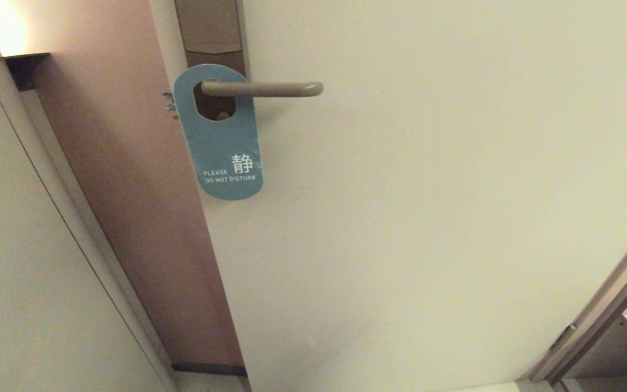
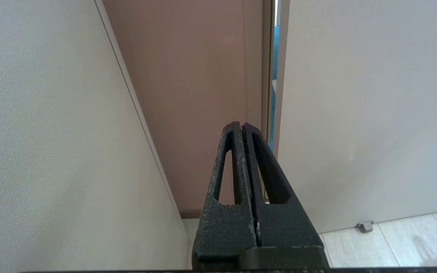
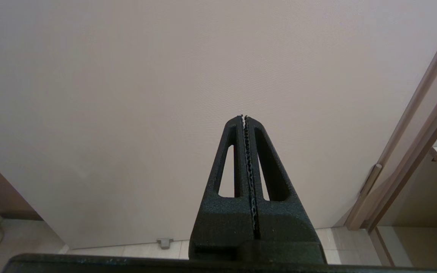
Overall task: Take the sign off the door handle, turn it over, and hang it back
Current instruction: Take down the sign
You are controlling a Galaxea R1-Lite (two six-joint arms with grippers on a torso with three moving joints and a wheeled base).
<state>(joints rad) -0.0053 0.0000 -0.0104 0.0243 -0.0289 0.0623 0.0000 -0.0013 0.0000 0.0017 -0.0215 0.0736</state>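
1. At upper left-centre of the head view, the sign [image 1: 221, 147] is seen hung on the door handle [image 1: 263, 89], blue side out, w/ "PLEASE DO NOT DISTURB" and a white Chinese character printed near its lower end.
2. The lever is passed through the sign's oval hole; the rounded tip is pointed toward the frame's right, and the sign is hung slightly tilted against the door [image 1: 428, 218].
3. Behind the hole, a tall brown lock plate [image 1: 211, 32] is seen, running up out of the top of the frame.
4. Left of the door, a brown frame panel [image 1: 123, 163] and a pale wall [image 1: 14, 261] are shown; a lit lamp glow is seen at the top left corner.
5. No arm is shown in the head view.
6. In the left wrist view, the left tool [image 2: 243, 125] is seen pressed shut, nothing held, aimed at the gap betw. brown panel and door edge, low near the floor [image 2: 393, 239].
7. In the right wrist view, the right tool [image 3: 244, 117] is likewise seen closed tight and empty, faced at the plain door surface; a small door stop [image 3: 164, 242] is seen at the floor line.
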